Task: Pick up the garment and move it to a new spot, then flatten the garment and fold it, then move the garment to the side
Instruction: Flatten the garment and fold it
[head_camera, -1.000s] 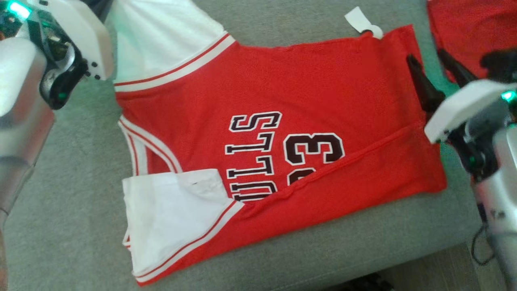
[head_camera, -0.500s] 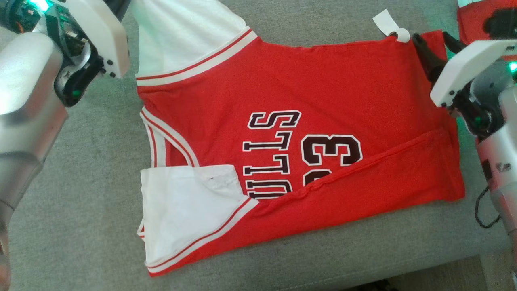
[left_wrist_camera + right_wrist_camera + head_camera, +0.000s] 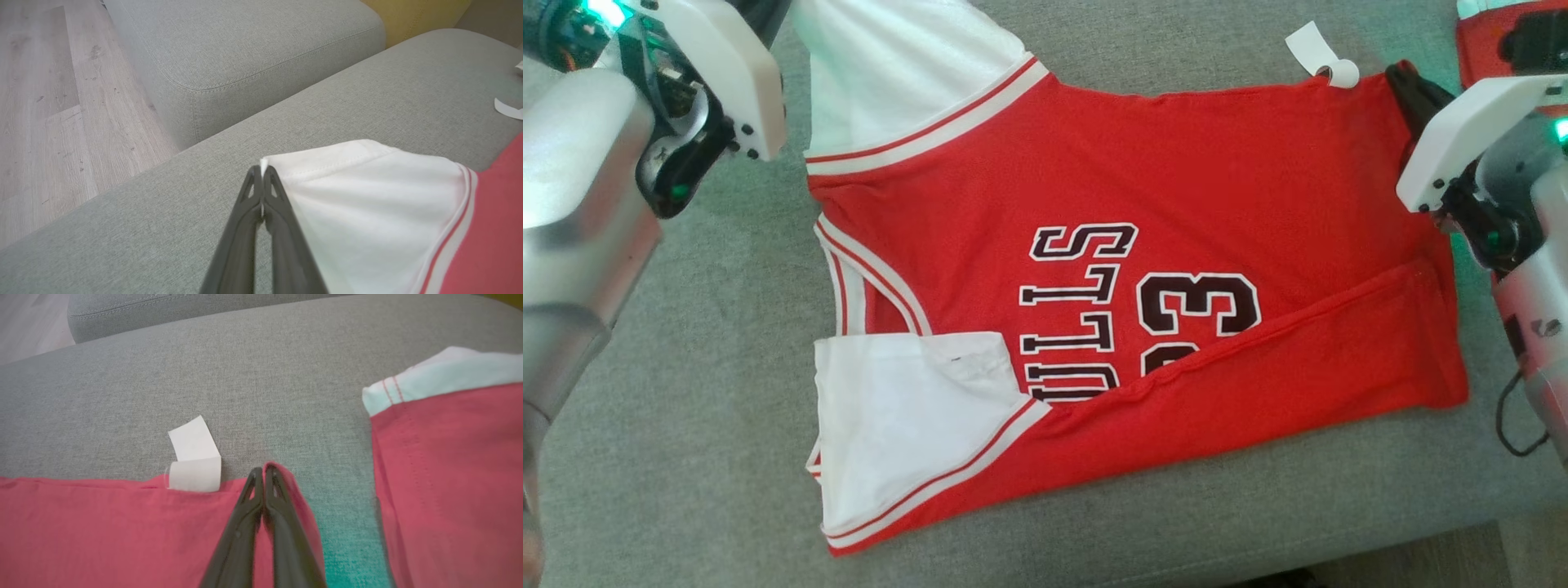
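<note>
**On the Sofa: Far Edge Gripped for Folding**

On the grey sofa cushion [image 3: 686, 425] the red jersey [image 3: 1143, 180] is laid flat, its near edge already turned over. The left gripper [image 3: 262, 170] is clamped on the white sleeve corner [image 3: 282, 161], the right gripper [image 3: 263, 470] on the red hem corner [image 3: 282, 473] beside the paper tag [image 3: 195, 465]. Folding is judged to be in hand; both corners should next be lifted together and carried evenly nearward. One second earlier the right gripper was spread apart.
</note>
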You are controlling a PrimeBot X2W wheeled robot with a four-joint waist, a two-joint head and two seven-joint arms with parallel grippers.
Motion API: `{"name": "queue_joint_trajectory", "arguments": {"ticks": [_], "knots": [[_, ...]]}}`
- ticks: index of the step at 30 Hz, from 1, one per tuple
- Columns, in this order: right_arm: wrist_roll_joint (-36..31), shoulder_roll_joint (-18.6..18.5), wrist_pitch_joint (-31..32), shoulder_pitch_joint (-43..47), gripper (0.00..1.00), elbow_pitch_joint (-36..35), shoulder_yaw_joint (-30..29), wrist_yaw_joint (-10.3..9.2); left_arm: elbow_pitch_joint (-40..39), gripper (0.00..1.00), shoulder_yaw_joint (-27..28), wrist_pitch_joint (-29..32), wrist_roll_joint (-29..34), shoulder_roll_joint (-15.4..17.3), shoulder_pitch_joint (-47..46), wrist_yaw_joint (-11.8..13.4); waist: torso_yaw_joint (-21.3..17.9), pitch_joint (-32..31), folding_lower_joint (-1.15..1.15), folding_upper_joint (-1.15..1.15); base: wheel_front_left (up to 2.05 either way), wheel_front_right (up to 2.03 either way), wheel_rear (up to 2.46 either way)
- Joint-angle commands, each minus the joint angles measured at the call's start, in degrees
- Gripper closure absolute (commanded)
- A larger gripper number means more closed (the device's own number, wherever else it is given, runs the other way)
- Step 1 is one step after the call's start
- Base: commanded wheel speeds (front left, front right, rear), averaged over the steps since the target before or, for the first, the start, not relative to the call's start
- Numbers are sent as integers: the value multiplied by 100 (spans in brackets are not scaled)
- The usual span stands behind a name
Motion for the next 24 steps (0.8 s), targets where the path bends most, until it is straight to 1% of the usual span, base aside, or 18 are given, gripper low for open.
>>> {"name": "queue_joint_trajectory", "arguments": {"ticks": [1, 5, 10, 14, 16, 18, 24], "knots": [[29, -109, -156, -150, 100, -139, 65, 37, -54, 100, 164, -107, -68, 236, -401, 10, 10, -4, 0, 0, 0, 0, 0], [105, -126, -470, -254, 100, -118, 76, 37, 7, 100, 110, -377, -63, 289, -492, 10, 67, -38, 0, 0, 0, 0, 0], [179, -133, -973, -416, 100, -36, 31, 37, 265, 100, 198, -794, -26, 288, -701, 10, 198, -129, 0, 0, 0, 0, 0], [256, -199, -1266, -493, 100, 47, -27, 37, 397, 100, 367, -1229, -154, 125, -766, 10, 371, -237, 0, 0, 0, 0, 0], [350, -251, -1270, -432, 100, 81, -21, 37, 375, 100, 343, -1285, -263, 50, -682, 10, 475, -314, 0, 0, 0, 0, 0], [442, -329, -1243, -305, 100, 107, 9, 37, 292, 100, 263, -1298, -368, 44, -526, 10, 568, -397, 0, 0, 0, 0, 0], [780, -563, -1282, 179, 100, 100, -15, 37, -97, 100, 53, -1505, -641, 225, 94, 10, 863, -706, 0, 0, 0, 0, 0]]}}
